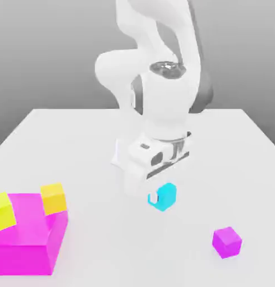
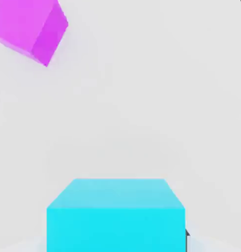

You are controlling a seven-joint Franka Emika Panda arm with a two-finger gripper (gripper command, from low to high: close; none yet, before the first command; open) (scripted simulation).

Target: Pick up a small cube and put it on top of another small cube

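The small cyan cube [image 1: 166,195] sits low over the white table, just under the white hand. My gripper [image 1: 161,198] is shut on it, and one white finger [image 1: 152,197] presses its side on the exterior view's left. In the hand view the cyan cube [image 2: 116,214] is close up between the jaws. A small magenta cube [image 1: 227,242] rests on the table, nearer the front and toward the exterior view's right, apart from the cyan one. It also shows in the hand view, the magenta cube [image 2: 36,29] lying tilted some way off from the held cube.
A large magenta block [image 1: 27,235] stands at the front of the exterior view's left. A yellow cube [image 1: 2,212] and an orange cube [image 1: 54,198] rest on it. The white table [image 1: 106,246] spreads between the block and the small cubes.
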